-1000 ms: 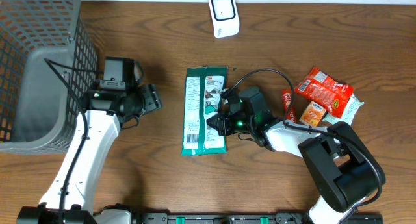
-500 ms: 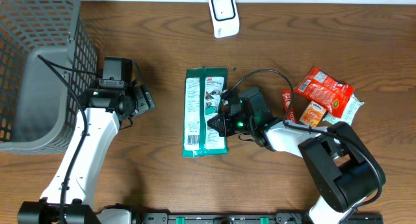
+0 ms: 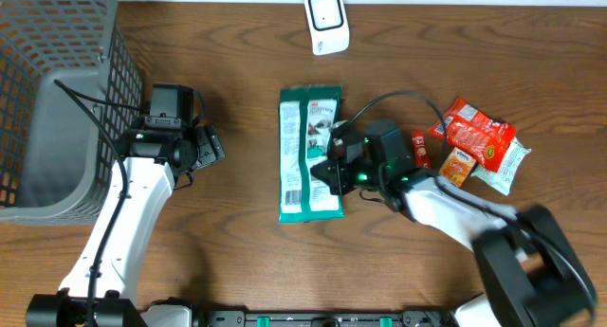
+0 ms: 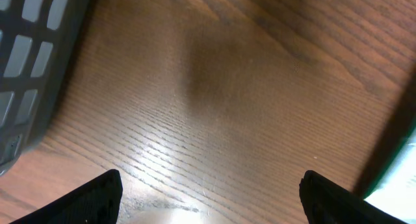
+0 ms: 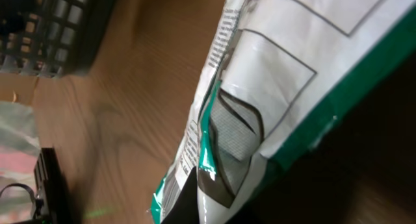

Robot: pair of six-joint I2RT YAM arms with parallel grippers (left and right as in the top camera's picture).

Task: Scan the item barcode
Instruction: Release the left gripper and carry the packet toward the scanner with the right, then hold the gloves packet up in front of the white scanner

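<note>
Overhead view, entry for one green-and-white packet (image 3: 309, 153): held up off the table at mid-table, long axis running from the robot's side toward the far edge. Its far end points at the white scanner (image 3: 325, 22), which stands beyond it and apart.

Right gripper (image 3: 334, 172): at the packet's right long edge, jaws pinched together on the film there. Forearm reaches in low from the right, wrist turned toward the packet. This arm is the nearer one and has the hold.

Left gripper (image 3: 215, 147): fingers spread wide, nothing between them, over bare wood (image 3: 237, 242). It sits left of the packet and apart, beside the grey basket (image 3: 106, 81).

Barcode: on the packet's left half, near the end toward the robot.

Judgement: the coming move is a carry along the packet's own axis, toward the scanner.

Other stock: red and orange snack packets (image 3: 474, 130), at the right.
</note>
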